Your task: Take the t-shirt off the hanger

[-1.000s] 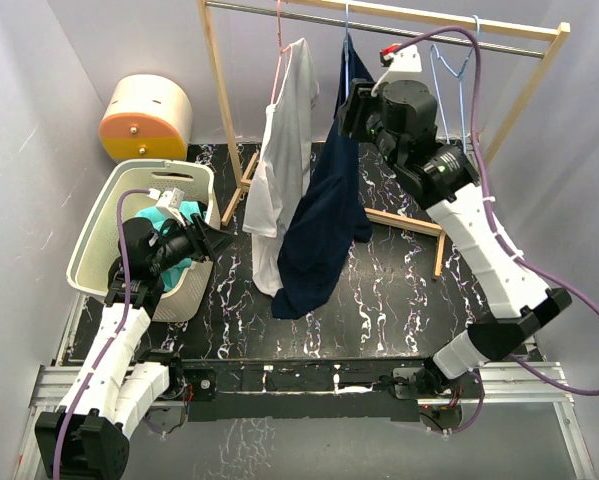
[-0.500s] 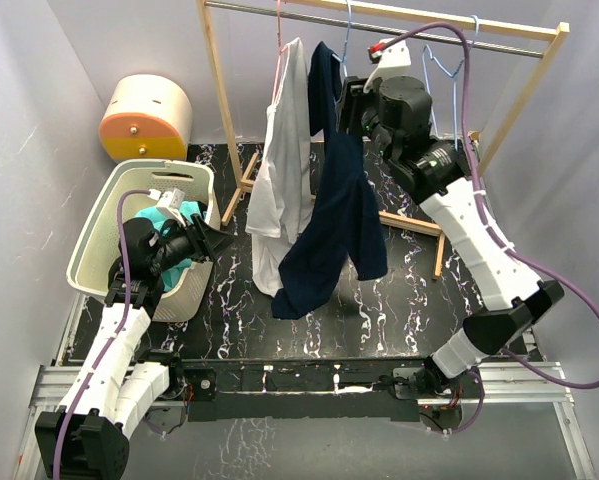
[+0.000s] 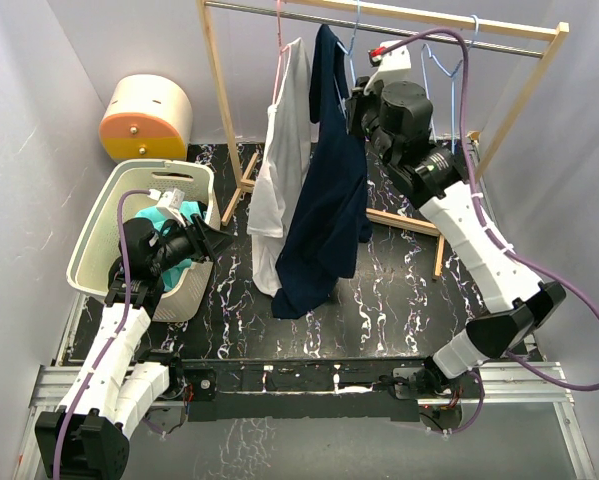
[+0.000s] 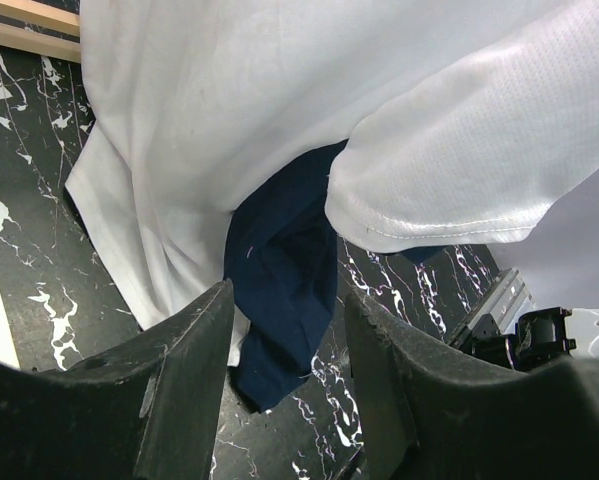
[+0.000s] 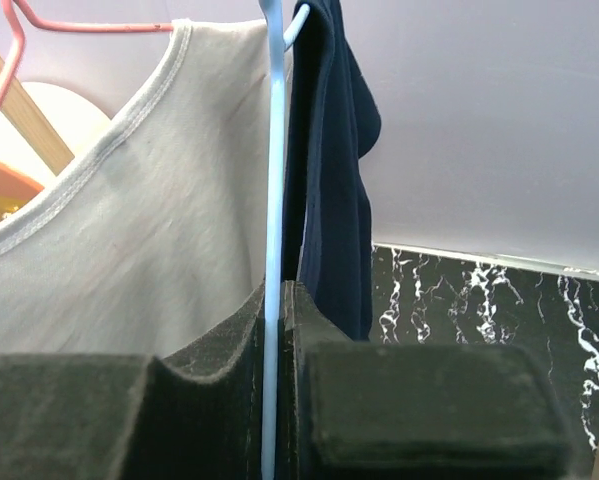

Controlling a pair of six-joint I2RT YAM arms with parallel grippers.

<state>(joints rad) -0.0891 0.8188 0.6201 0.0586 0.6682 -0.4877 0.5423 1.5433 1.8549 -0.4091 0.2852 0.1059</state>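
A black table [image 3: 399, 300] with white streaks is seen, and a wooden rack [image 3: 222, 110] is stood at the back of it. Two shirts are hung from the rack's top bar.

The dark blue t-shirt [image 3: 329, 210] is found near the middle of the rack, just right of a white shirt [image 3: 279, 170], and the two are touching. It is long, limp and full of folds. Its top is pulled up close under the rack's bar, and it is bunched to one side of a light blue hanger [image 5: 272, 180]. Its bottom edge is let down low in front of the rack. It cannot be told if the table is touched.

A basket [image 3: 91, 240] is set to the left of the rack, with a green cloth [image 3: 164, 218] inside. A round cream and orange tub [image 3: 147, 118] is put further back, also left of the rack. The white shirt is held on a pink hanger [image 5: 39, 26].

The right gripper [image 5: 275, 300] is raised just under the rack's top bar. Its jaws are squeezed tight on the thin bar of the light blue hanger.

The left gripper [image 4: 286, 295] is held at the basket's edge, left of the rack, and is pointed at the shirts. Its jaws are spread apart and nothing is held.
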